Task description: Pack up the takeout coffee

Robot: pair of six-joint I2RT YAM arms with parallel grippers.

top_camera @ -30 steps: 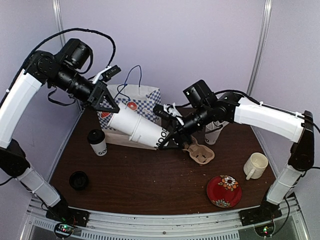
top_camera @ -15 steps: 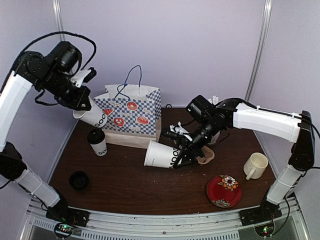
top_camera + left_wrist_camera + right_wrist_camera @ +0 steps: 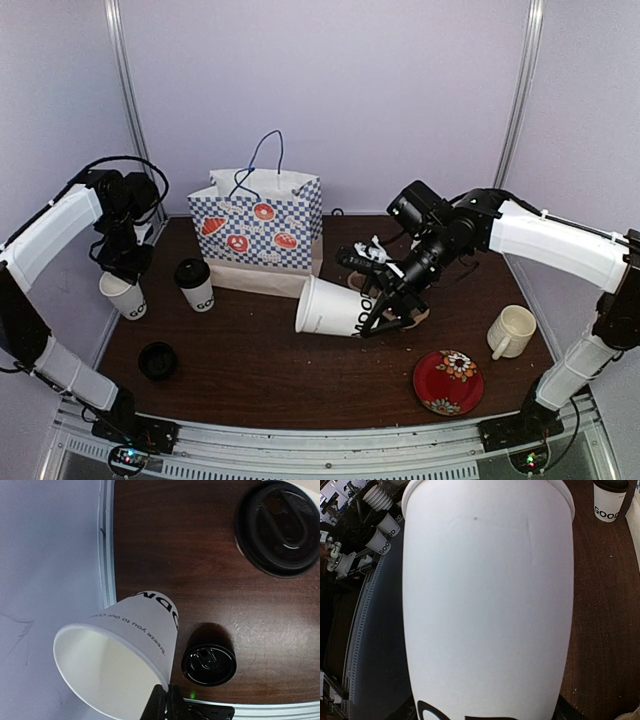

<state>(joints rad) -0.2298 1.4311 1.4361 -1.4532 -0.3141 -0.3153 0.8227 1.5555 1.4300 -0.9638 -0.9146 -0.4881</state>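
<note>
Pale lilac walls (image 3: 400, 90), white corner posts (image 3: 522, 90), dark wooden table (image 3: 280, 370), metal rail (image 3: 330, 441) at near edge

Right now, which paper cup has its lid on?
The small cup beside the doughnut-print bag, capped in black. The open cup in the left gripper and the large cup in the right gripper have no lids.

Matt white paper: small cup (image 3: 125, 645) in my left gripper (image 3: 124, 272), large cup (image 3: 485, 605) in my right gripper (image 3: 388, 312); dark wood surface (image 3: 200, 580) semi-glossy.
</note>
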